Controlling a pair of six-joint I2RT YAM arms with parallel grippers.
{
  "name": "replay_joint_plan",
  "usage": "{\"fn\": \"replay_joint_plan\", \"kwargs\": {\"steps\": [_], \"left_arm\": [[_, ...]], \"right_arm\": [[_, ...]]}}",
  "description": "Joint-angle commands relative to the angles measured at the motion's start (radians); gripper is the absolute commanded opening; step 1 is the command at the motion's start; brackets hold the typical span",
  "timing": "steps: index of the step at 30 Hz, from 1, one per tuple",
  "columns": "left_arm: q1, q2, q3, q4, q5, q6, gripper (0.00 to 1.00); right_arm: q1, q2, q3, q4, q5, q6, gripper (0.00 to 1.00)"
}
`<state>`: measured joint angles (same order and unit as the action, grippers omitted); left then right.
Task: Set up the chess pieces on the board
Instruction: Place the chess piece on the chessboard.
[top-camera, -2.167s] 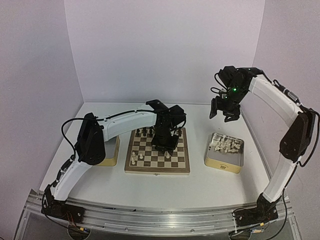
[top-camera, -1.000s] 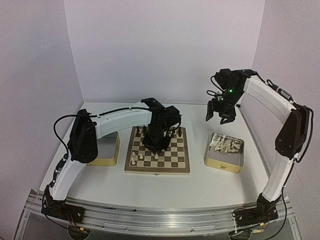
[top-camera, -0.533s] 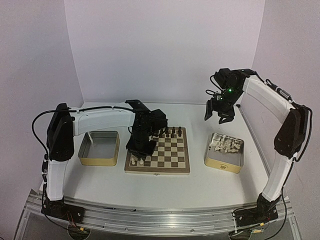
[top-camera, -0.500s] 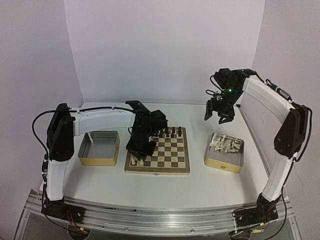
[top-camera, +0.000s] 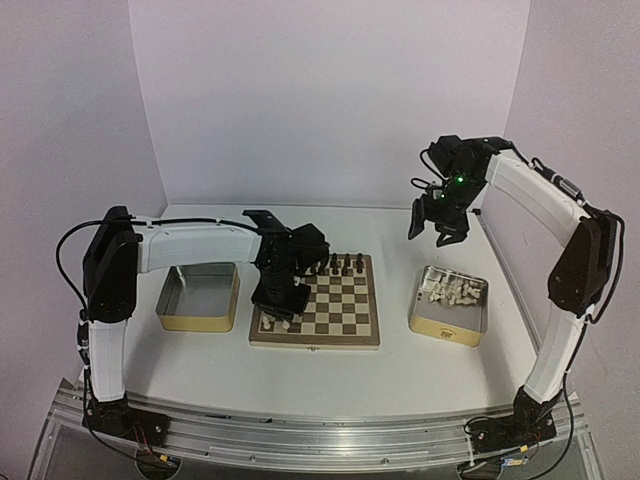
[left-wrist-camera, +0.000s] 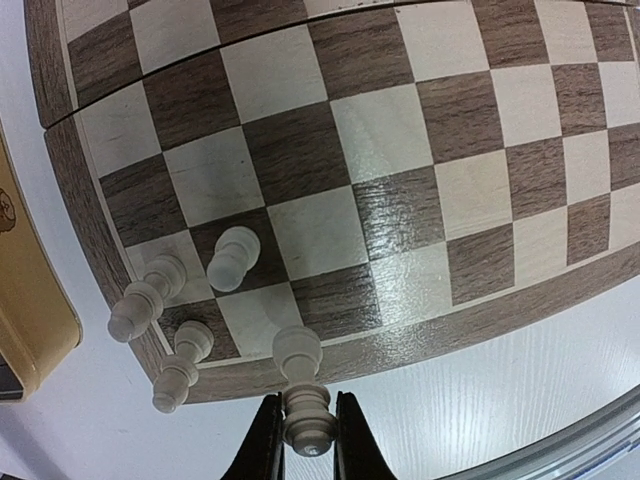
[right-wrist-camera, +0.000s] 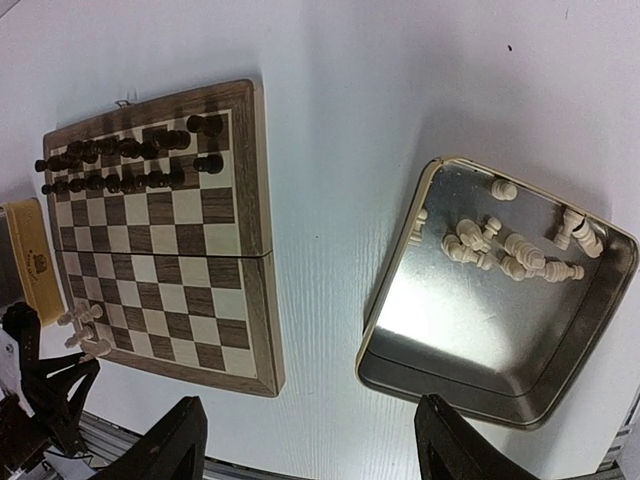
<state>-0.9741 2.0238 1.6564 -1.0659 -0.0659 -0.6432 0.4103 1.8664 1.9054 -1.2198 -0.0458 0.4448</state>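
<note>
The board (top-camera: 315, 341) lies mid-table. My left gripper (top-camera: 281, 306) hovers over its near-left corner, shut on a cream-white chess piece (left-wrist-camera: 300, 385), its fingers (left-wrist-camera: 265, 450) clamping the upper part. The piece hangs over the board's (left-wrist-camera: 400, 150) near rim. Three more cream pieces (left-wrist-camera: 232, 258) stand on the corner squares beside it. My right gripper (top-camera: 438, 222) is raised high between the board and a tin, open (right-wrist-camera: 310, 405) and empty. Several loose cream pieces (right-wrist-camera: 510, 250) lie in that tin.
Dark pieces (top-camera: 340, 265) fill the board's far rows. The metal tin (top-camera: 446, 326) with cream pieces sits right of the board. An empty tin (top-camera: 195, 322) sits left of the board, close to my left arm.
My left arm has swung left from the board's middle to its near-left corner, now gripping the piece. The right gripper has barely shifted.
</note>
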Motion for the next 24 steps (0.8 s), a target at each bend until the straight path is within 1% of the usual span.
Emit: {"fn": "replay_joint_plan", "kwargs": {"steps": [1,24], "left_arm": [[0.009,-0.049,-0.002,0.045,-0.032,0.021,0.00],[0.025,-0.040,-0.022,0.005,-0.026,0.030,0.00]], "right_arm": [[0.002,0.023,0.046,0.000,-0.017,-0.014,0.71],[0.002,0.064,0.075,0.000,-0.030,-0.021,0.70]]}}
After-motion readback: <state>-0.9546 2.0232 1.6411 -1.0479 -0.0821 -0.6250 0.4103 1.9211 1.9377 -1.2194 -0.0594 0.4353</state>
